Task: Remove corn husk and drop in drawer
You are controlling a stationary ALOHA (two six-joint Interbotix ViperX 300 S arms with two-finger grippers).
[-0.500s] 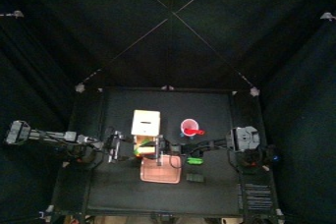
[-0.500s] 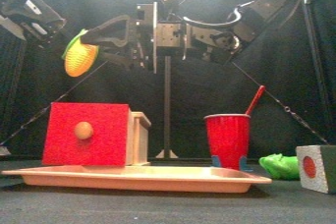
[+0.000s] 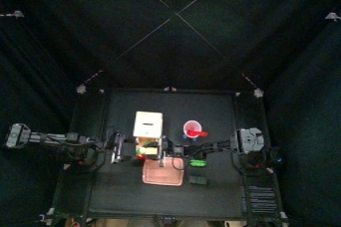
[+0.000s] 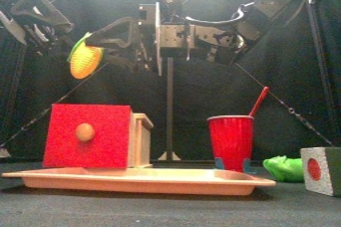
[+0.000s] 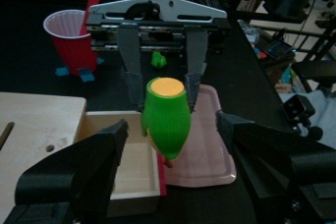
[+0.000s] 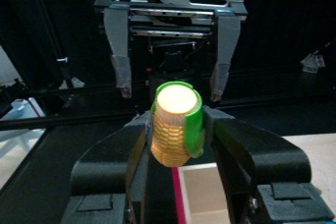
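Observation:
The corn (image 4: 84, 58) hangs in the air at the left, above the drawer box, its yellow kernels partly wrapped in the green corn husk (image 5: 168, 130). My left gripper (image 5: 171, 138) is open at the husked end. My right gripper (image 6: 178, 128) faces it and closes on the cob (image 6: 171, 135) from the other end. In the top view both grippers meet at the corn (image 3: 151, 152), over the tray's far-left corner. The drawer is a cream box (image 3: 147, 123) with a red front and a wooden knob (image 4: 86, 131).
The box and a red cup (image 4: 230, 141) with a red stick stand behind a pink tray (image 4: 200, 180). A green lump (image 4: 281, 166) and a small grey block (image 4: 321, 170) lie on the table to the right of the tray.
The corn has shifted slightly right and down. The right gripper has stayed about where it was.

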